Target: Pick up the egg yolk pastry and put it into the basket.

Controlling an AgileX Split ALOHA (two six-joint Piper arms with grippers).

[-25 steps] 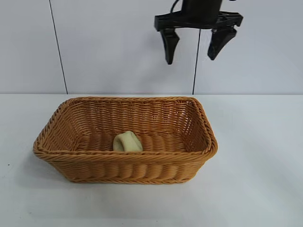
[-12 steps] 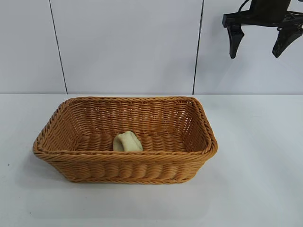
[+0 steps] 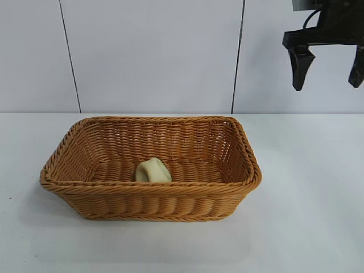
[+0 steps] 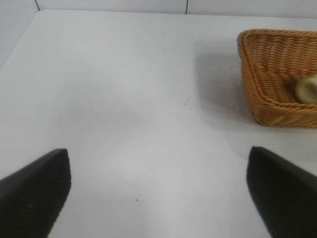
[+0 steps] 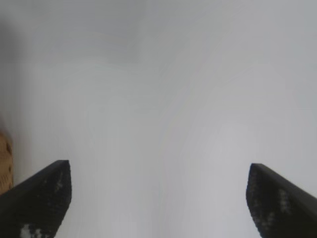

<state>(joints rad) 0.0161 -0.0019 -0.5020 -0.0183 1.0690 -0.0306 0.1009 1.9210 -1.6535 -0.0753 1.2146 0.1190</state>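
Note:
The pale cream egg yolk pastry [image 3: 152, 170] lies inside the orange-brown wicker basket [image 3: 148, 188], on its floor near the front wall. My right gripper [image 3: 327, 85] hangs high in the air, off to the right of the basket and well above the table. It is open and holds nothing. The right wrist view shows the same gripper [image 5: 158, 166] with only bare white table between its fingers. My left gripper [image 4: 157, 163] is open and empty over the white table. From there the basket [image 4: 257, 74] stands off to one side, with the pastry [image 4: 308, 89] in it.
The white table [image 3: 307, 187] spreads around the basket on all sides. A pale panelled wall [image 3: 153, 57] rises behind it. A sliver of the basket [image 5: 5, 158] shows at one edge of the right wrist view.
My right gripper has travelled from above the basket's back edge to the far right and dropped slightly, staying open. The pastry and basket have not moved.

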